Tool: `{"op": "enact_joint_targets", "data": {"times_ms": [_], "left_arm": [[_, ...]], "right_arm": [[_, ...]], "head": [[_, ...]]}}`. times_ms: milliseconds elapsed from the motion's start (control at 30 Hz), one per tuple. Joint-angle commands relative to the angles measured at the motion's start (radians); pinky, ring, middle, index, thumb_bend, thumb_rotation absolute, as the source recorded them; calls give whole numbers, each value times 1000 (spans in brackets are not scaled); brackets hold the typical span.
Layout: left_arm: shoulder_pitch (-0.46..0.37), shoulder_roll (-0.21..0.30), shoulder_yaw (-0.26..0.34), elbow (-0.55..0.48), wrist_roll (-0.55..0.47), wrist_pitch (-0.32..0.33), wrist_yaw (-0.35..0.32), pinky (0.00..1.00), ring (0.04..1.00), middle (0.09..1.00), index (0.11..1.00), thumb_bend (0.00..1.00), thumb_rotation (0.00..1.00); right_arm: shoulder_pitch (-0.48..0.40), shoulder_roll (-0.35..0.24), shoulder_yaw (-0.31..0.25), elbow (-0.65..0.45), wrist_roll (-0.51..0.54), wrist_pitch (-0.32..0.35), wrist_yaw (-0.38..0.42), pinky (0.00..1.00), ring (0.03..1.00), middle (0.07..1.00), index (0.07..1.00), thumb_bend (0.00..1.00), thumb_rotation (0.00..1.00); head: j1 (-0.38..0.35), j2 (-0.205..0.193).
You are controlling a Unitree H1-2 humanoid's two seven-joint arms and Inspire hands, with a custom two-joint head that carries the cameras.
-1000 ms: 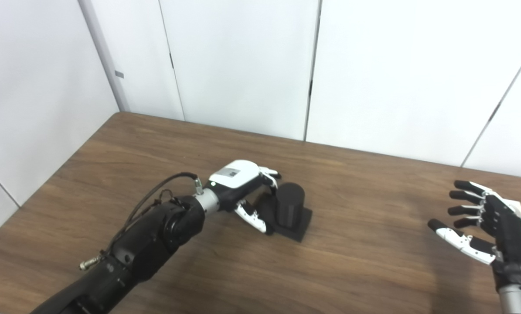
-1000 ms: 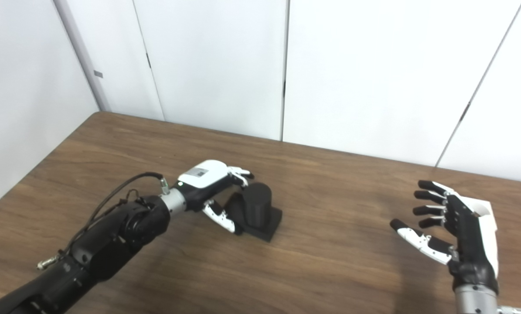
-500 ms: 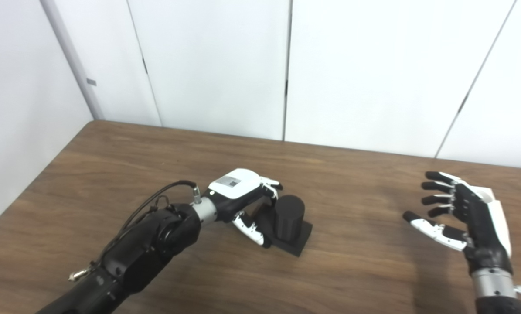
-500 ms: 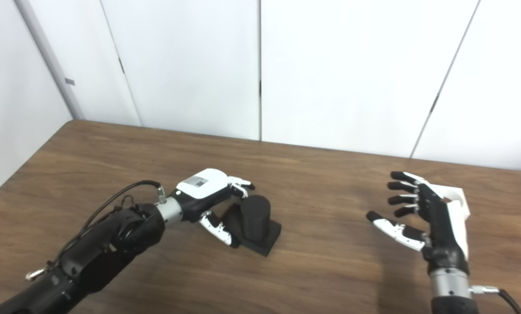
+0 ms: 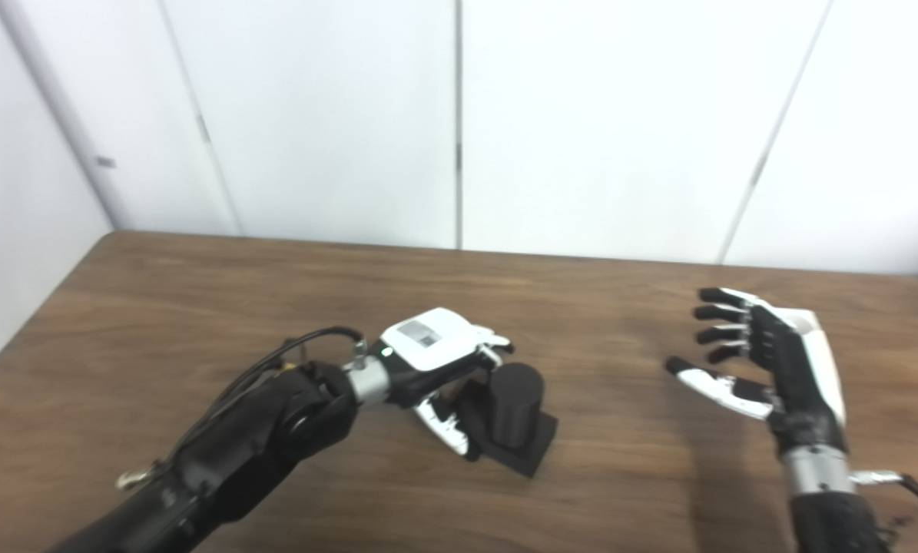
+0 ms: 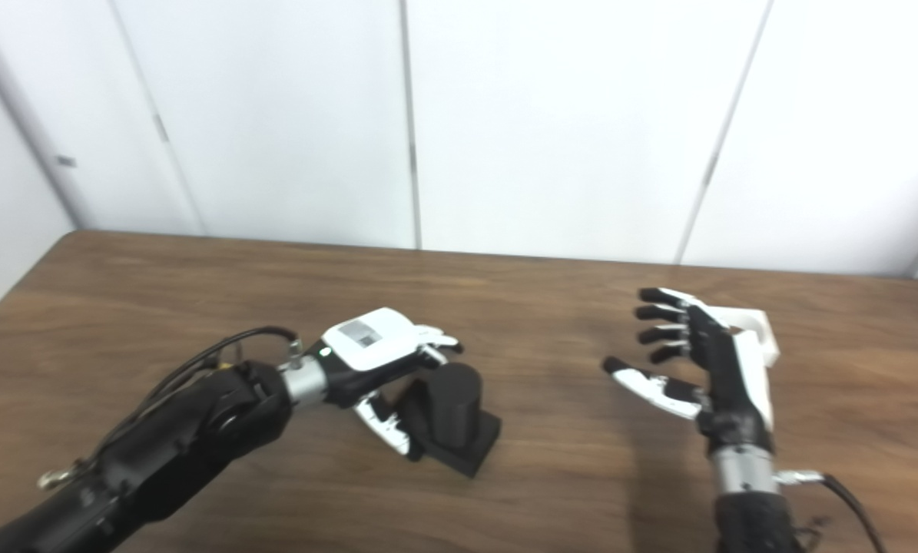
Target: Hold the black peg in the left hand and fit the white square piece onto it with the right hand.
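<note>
Count: one black peg [image 5: 514, 399], one white square piece [image 6: 752, 326], two hands in view.

Peg is a dark cylinder on a square black base, standing on the table [image 5: 197, 307] slightly tilted, left of centre. My left hand [image 5: 435, 361] is at it: fingers [image 5: 493, 344] curl over the top edge on the far side, thumb down along the near-left side by the base. Looks like contact, but the base still sits on the table and I can't tell whether the grip is actually closed on it.

My right hand [image 6: 704, 361] is well apart from the peg, on the right side, raised above the table, palm facing left. Fingers spread, thumb out, nothing held, so it's open.

The white piece is only partly visible in the right eye view, peeking out just behind my right hand, toward the far right of the table. Most of it is hidden by the hand; I can't make out its hole or whether it lies flat. In the left eye view I can't separate it from the white back of the hand.

Surface: dark brown wood-grain table, far edge and left edge visible. Room: plain white wall panels [image 5: 597, 115] with thin vertical seams behind the table, another white wall on the left.
</note>
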Motion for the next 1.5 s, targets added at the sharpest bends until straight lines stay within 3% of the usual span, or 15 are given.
{"op": "enact_joint_targets", "data": {"times_ms": [0,267,500,633,767,833,1000,1467], "left_arm": [[85,-5,-86,48,80,-57,-62,766,880,905,491,524,70],[93,10,-72,77,62,-89,-34,769,881,902,491,524,66],[101,30,-65,98,79,-126,5,755,866,885,491,523,66],[110,42,-63,84,80,-120,-6,769,862,882,492,523,66],[116,40,-66,116,87,-144,25,783,872,886,492,523,67],[118,38,-66,126,84,-153,35,782,874,887,492,523,67],[117,35,-66,140,79,-161,44,782,879,897,492,523,70],[129,41,-63,148,78,-170,60,816,899,902,493,523,71]], "right_arm": [[-37,-21,-1,-45,-18,-18,-2,481,594,691,727,571,0],[-95,-121,-5,-54,-42,-2,54,476,597,682,667,617,0],[-166,-287,22,-65,-158,76,170,546,662,735,710,666,80],[-236,-427,73,-69,-259,157,312,579,725,799,764,705,115],[-347,-595,198,-46,-446,242,552,703,878,922,868,811,65],[-393,-638,252,-23,-518,259,632,740,904,939,880,836,57],[-478,-666,321,87,-632,230,695,843,936,948,886,895,53],[-607,-625,388,299,-747,242,734,913,973,980,944,879,104]], "head": [[-1,1],[-165,-81],[-227,-118],[-249,-131],[-264,-139],[-271,-142],[-278,-148],[-276,-145]]}}
